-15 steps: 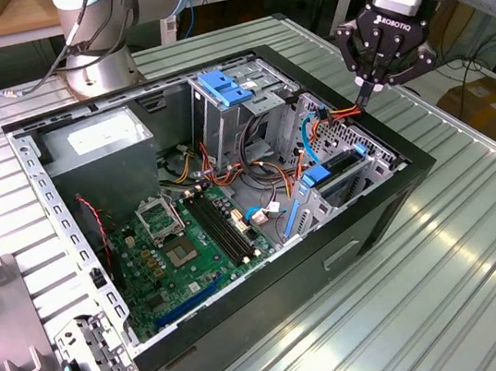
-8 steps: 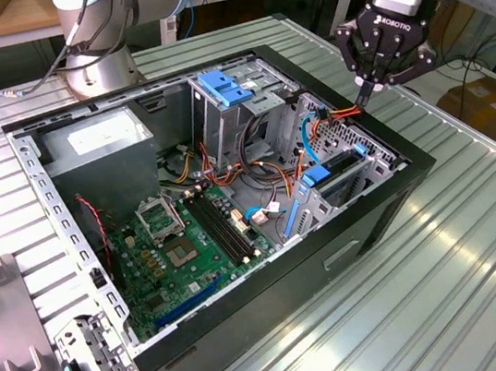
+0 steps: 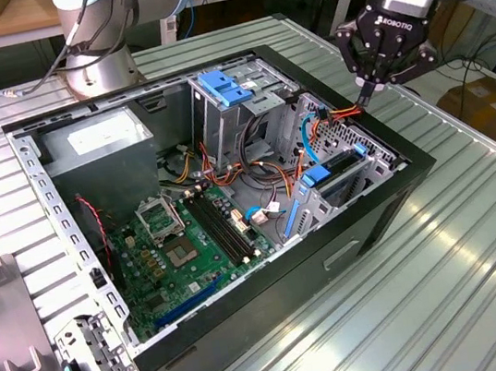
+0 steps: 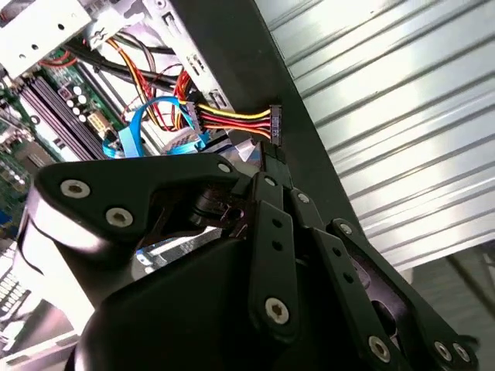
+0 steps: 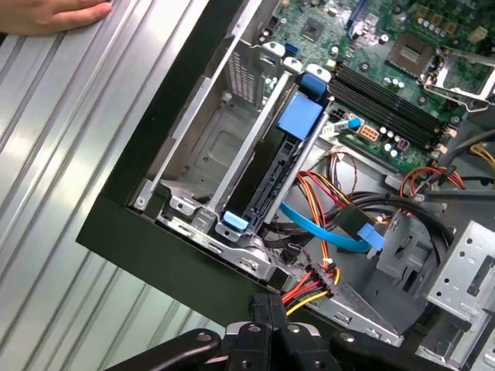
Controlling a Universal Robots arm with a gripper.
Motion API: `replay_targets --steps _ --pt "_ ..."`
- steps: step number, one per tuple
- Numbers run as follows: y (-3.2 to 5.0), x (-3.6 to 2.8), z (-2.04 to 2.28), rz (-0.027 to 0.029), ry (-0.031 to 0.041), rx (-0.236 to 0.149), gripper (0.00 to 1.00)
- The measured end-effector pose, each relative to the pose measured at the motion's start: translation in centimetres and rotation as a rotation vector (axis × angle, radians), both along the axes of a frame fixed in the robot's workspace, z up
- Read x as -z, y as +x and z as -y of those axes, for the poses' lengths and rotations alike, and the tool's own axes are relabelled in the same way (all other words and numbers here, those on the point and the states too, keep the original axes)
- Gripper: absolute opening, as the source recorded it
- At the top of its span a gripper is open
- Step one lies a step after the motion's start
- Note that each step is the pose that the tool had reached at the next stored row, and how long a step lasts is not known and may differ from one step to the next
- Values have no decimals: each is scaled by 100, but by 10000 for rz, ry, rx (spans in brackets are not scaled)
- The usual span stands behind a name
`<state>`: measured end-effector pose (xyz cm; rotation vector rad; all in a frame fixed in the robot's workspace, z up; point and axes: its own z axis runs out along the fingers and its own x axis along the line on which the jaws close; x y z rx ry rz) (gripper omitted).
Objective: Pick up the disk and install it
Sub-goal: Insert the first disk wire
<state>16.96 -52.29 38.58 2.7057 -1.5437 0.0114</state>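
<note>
The disk (image 3: pixel 340 174) stands on edge in the lower drive cage at the front corner of the open computer case (image 3: pixel 418 169). Its blue rails and dark body show in the first wrist view (image 5: pixel 267 178). My gripper (image 3: pixel 368 98) hovers above the case's rim by that cage. It is shut on a black power connector (image 4: pixel 274 124) with yellow, red and black wires (image 5: pixel 308 292) leading into the case. In both wrist views the fingers (image 4: pixel 267 174) are pressed together around the plug. My gripper (image 5: pixel 267 305) sits just outside the case wall.
Inside the case lie the green motherboard (image 3: pixel 182 242), the grey power supply (image 3: pixel 96 138) and a tall metal cage with a blue latch (image 3: pixel 224 86). Blue data cables (image 5: pixel 332 232) cross near the disk. A hand (image 5: pixel 54 14) rests on the ribbed table. A metal bracket (image 3: pixel 92 363) lies at the exterior view's left.
</note>
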Motion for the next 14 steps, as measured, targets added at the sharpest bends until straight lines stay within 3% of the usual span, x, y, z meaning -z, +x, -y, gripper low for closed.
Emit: replay_targets --steps 6,8,9,14 --pt "0 6 0 0 0 -1101 11" --pt "3 14 0 0 -1 -1817 11" --pt "11 16 0 -1 1 -1997 11" --pt "26 21 -1 0 0 -2468 11"
